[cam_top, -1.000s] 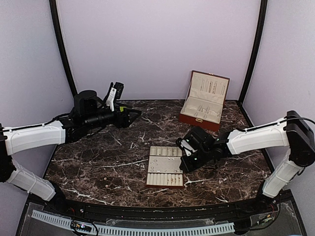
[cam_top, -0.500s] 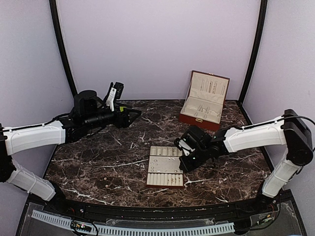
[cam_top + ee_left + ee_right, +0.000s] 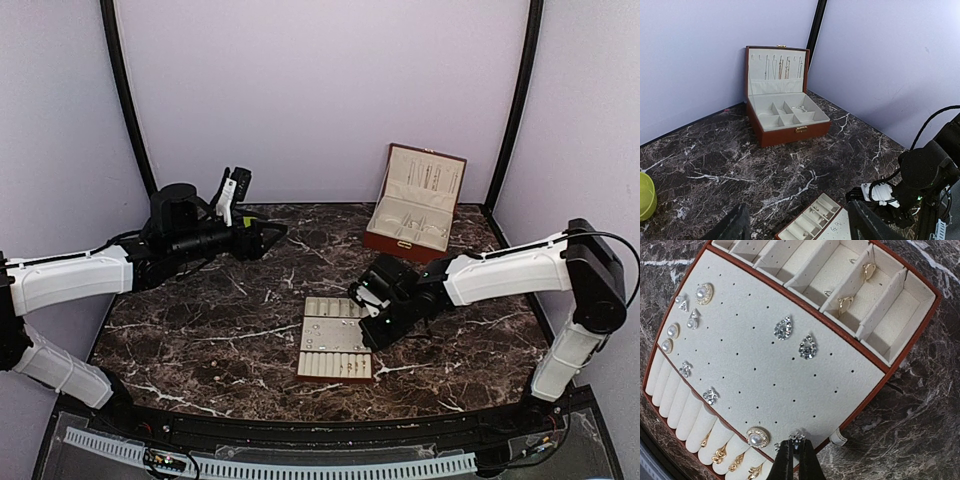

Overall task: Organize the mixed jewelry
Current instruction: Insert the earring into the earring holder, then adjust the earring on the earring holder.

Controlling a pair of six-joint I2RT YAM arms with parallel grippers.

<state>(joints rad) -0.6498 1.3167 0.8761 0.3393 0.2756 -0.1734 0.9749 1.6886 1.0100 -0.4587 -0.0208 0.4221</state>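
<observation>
**Right pincer nips a stud at the tray's edge; left pincer waits open**

From above, the right pincer (image 3: 372,328) is tipped down at the right-hand rim of the beige slotted tray (image 3: 335,352), which lies on the dark marble surface (image 3: 200,310). Most of the mixed jewelry (image 3: 330,325) shows only as pale specks on the tray, just to that pincer's left. The open brown jewelry box (image 3: 415,205) stands beyond it, well apart. The left pincer (image 3: 278,233) is up off the surface, a little to the left of the tray.

From the left wrist, the left pincer (image 3: 797,207) has its jaws spread wide with nothing between them. The tray (image 3: 812,222) lies just below and ahead of it. The jewelry box (image 3: 785,117) sits well ahead, with fine chains (image 3: 777,65) hanging in its lid and a thin hoop (image 3: 799,108) in one compartment. A lime-green bowl (image 3: 646,195) peeks in far to its left.

From the right wrist, the right pincer (image 3: 795,452) is closed on a tiny crystal stud (image 3: 797,435) at its very tip, over the tray's brown rim (image 3: 875,385). A round pearl stud (image 3: 758,437) sits just left of the tips. Farther ahead on the pad lie two teardrop crystal earrings (image 3: 783,328) and, off to the left, small pearl studs (image 3: 672,331). Gold rings (image 3: 869,271) rest in the far compartments.
</observation>
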